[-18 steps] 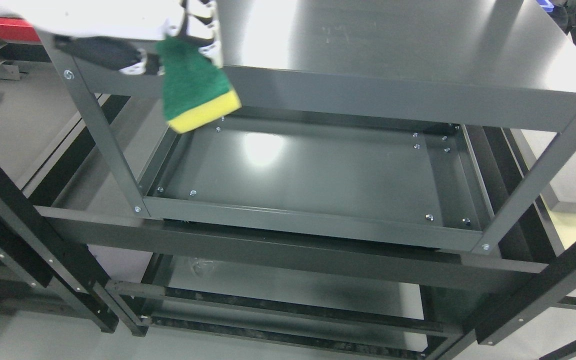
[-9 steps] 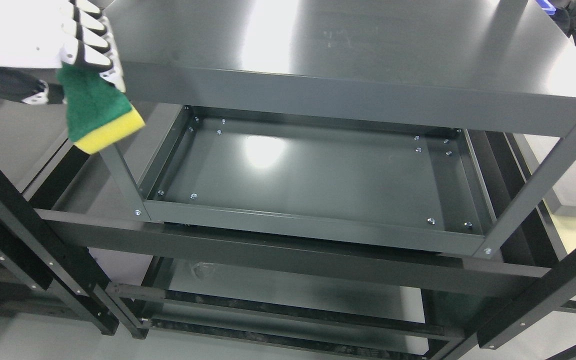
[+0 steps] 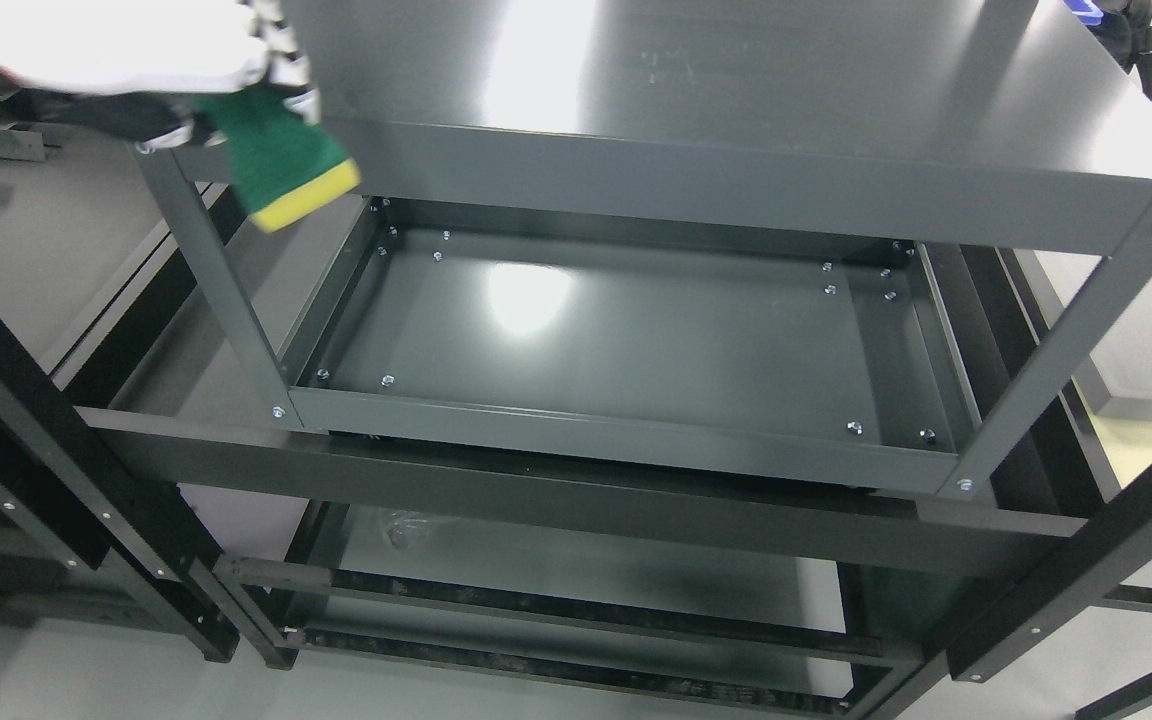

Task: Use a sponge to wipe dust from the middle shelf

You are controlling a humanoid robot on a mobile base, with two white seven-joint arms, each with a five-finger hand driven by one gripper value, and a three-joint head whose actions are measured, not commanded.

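A green and yellow sponge (image 3: 288,165) hangs from my left hand (image 3: 246,80) at the upper left, in front of the top shelf's left front corner. The hand is white with dark finger pads and is shut on the sponge's green top. The sponge hangs yellow side down, above and to the left of the middle shelf (image 3: 616,345), a dark grey metal tray with a raised rim. It does not touch that shelf. My right hand is not in view.
The top shelf (image 3: 736,90) overhangs the back of the middle shelf. Grey uprights stand at the left (image 3: 211,270) and right (image 3: 1066,340) front corners. A lower shelf (image 3: 576,570) lies beneath. Black rack frames (image 3: 36,420) flank the unit.
The left hand with the sponge swung left past the upright, then came back right and up to the top shelf's corner. The camera shifted slightly.
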